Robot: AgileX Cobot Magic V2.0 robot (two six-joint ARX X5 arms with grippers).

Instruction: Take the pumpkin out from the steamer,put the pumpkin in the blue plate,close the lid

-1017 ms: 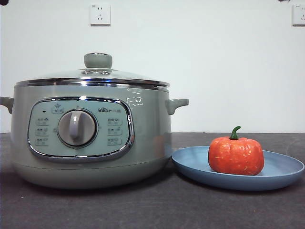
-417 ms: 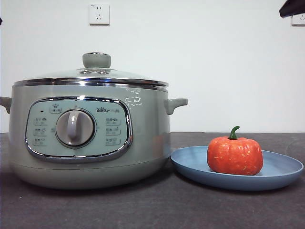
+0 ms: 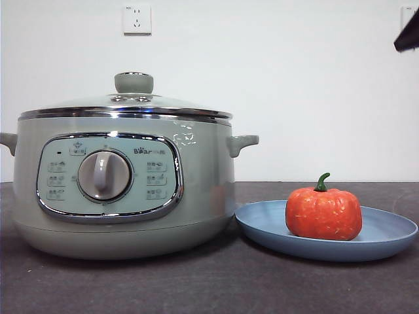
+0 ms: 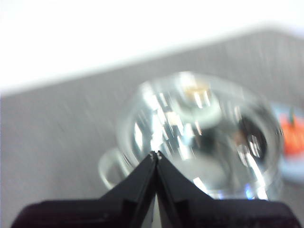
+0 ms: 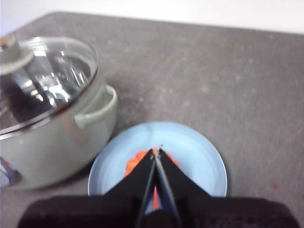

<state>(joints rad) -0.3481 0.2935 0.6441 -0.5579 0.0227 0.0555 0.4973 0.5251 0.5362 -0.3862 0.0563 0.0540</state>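
behind the dark grey worktop (image 3: 196,288) rises a white wall with a socket (image 3: 137,19). on the worktop stands the steamer (image 3: 124,190), its lid (image 3: 127,104) seated on the rim with the knob up. just beside it lies the blue plate (image 3: 386,242), and the pumpkin (image 3: 323,213) sits upright in it, stem up. the right gripper (image 5: 156,152) hangs above the pumpkin, jaws pressed together and empty. the left gripper (image 4: 156,154) hangs to the left of the steamer, jaws also pressed together, in a blurred view.
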